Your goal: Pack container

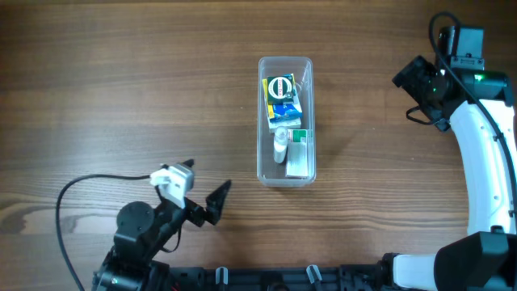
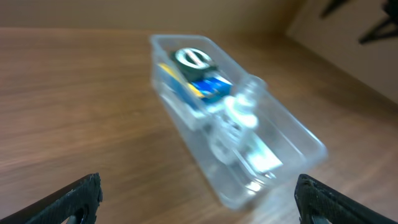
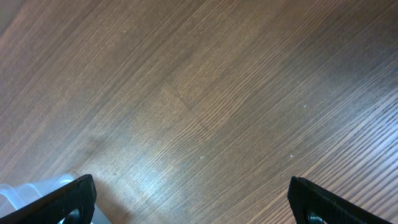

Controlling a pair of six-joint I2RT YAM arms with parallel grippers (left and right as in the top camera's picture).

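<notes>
Resting: container (image 1: 260, 137), mid-bench, upright, lengthwise far-to-near.
Contents: yellow-blue box (image 1: 281, 99), white bottle (image 1: 279, 145), green-white box (image 1: 298, 155).
Handling: likely light, stiff, slick thin plastic; pinch one long rim wall.
Left gripper (image 1: 202, 186): near edge, left; fingers wide apart, empty.
Right gripper (image 1: 416, 81): far-right corner; fingers wide apart, empty.

Overhead looks straight down on the whole table (image 1: 121, 97). Left wrist sits low, near, facing the container (image 2: 236, 124) obliquely, blurred. Right wrist looks down at table close up; container corner shows lower left.
</notes>
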